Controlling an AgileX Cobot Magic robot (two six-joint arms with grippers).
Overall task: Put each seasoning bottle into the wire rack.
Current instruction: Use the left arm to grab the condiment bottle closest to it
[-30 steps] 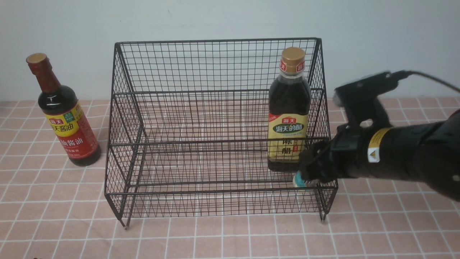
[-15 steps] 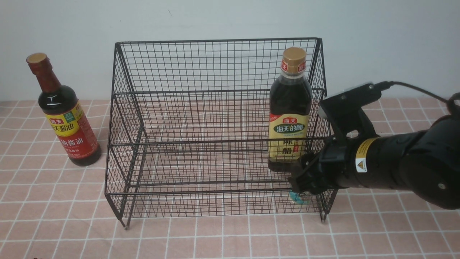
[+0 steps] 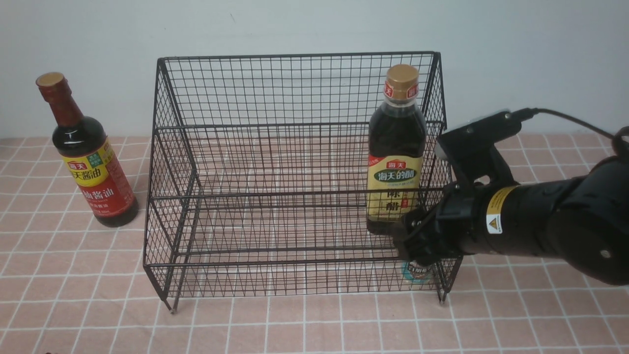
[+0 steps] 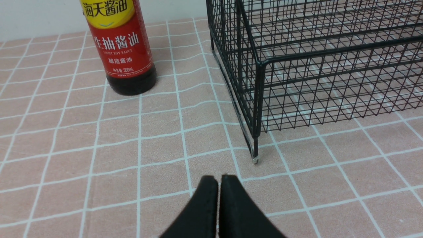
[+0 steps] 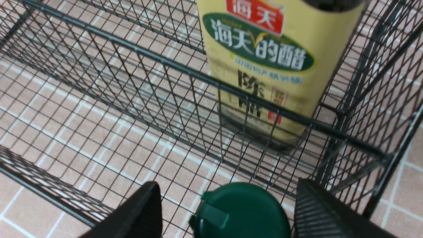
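Tiled tbl (image 3: 73, 295), shaker (image 5: 243, 211) upright in rack (image 3: 295, 88)

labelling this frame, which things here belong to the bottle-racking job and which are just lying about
Job: wire rack, red-label round bottle, yellow-label square bottle, green-cap shaker.
Just there: checked tablecloth, white wall.
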